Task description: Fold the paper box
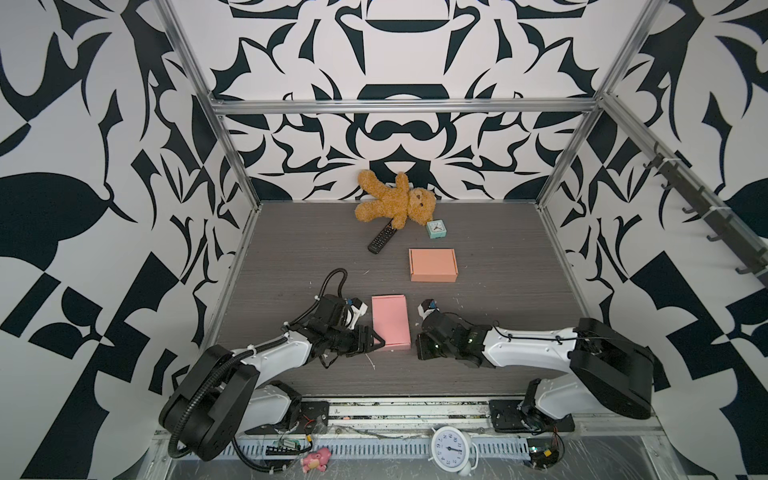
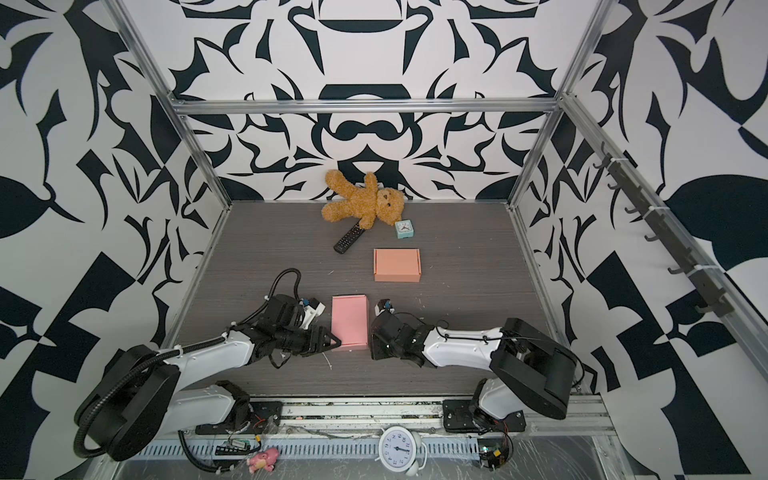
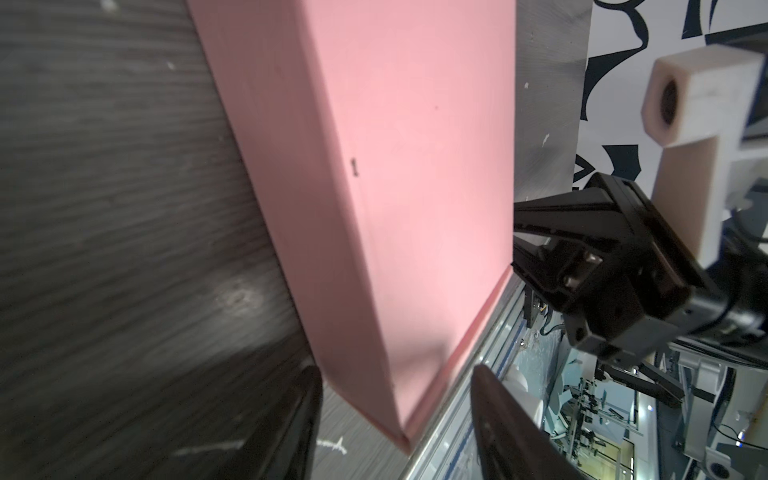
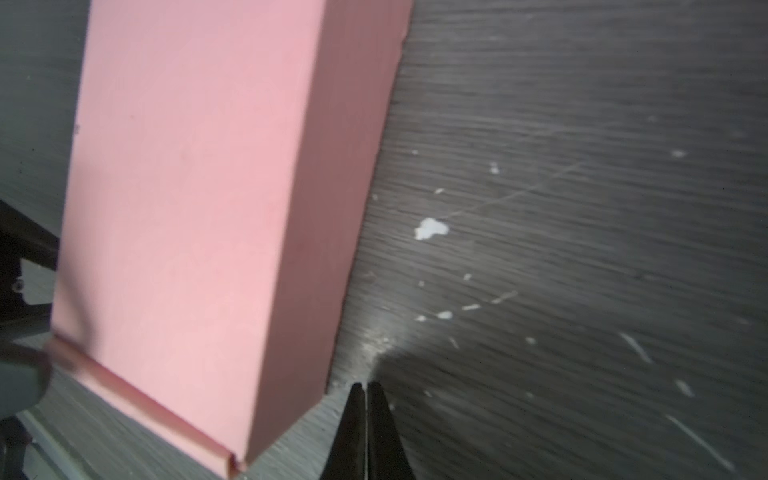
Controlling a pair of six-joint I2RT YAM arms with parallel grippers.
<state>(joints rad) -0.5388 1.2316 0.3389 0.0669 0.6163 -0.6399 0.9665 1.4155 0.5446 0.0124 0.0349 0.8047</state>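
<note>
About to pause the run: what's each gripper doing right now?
Left gripper: open, jaws straddling a corner of the pink box.
Right gripper: shut, empty, beside the box.

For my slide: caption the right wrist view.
The right gripper, jaws shut, beside the closed pink paper box on the grey wood-grain table.

- pink box (image 3: 415, 166): far end cut off by the frame edge in the left wrist view and likewise in the right wrist view; near left corner covered by the left pincer (image 1: 377, 343) in both top views.
- left pincer (image 3: 397, 419), left wrist view: only two dark, blurred tips show, the rest cut off by the frame edge.
- right pincer (image 4: 366, 419), right wrist view: tips only, the rest cut off; in both top views its fingers cannot be made out against the dark wrist.
- remote (image 1: 380, 240): far end hidden under the teddy bear (image 1: 395, 199).
- small clock (image 1: 436, 228): face too small to read.
- tabletop (image 4: 582, 208): grain smeared by blur in both wrist views.
</note>
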